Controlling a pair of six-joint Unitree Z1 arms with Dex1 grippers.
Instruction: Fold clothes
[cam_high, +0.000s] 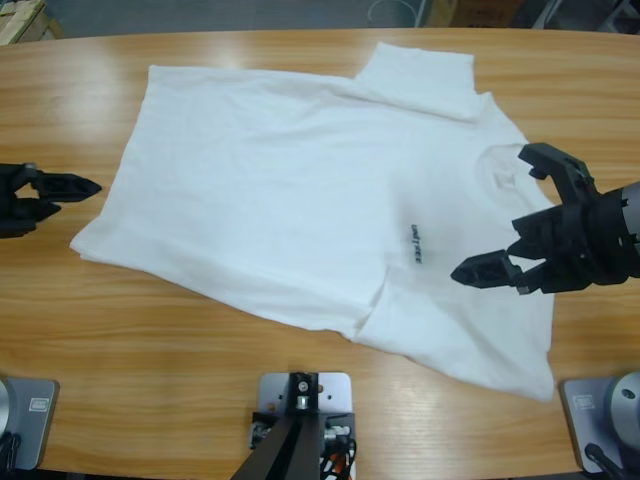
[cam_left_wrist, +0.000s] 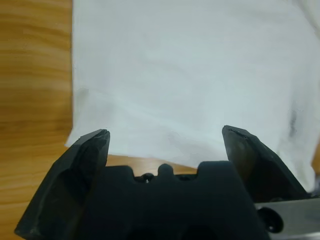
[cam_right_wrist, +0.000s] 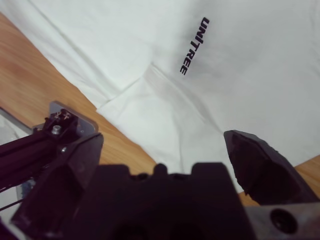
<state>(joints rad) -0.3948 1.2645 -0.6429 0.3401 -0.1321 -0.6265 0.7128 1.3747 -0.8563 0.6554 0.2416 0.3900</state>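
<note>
The white T-shirt (cam_high: 310, 200) lies spread flat on the wooden tabletop (cam_high: 180, 330), with its neck toward the right side and small dark words (cam_high: 415, 246) on the chest. The left gripper (cam_high: 85, 186) hangs just past the shirt's bottom hem – its fingers look spread apart in the high view. The right gripper (cam_high: 500, 215) hangs over the chest – fingers spread wide, holding nothing.

White T-shirt (cam_high: 300, 190) with dark, perhaps navy, chest lettering (cam_right_wrist: 194, 46); warm brown wooden table (cam_high: 150, 330)
</note>
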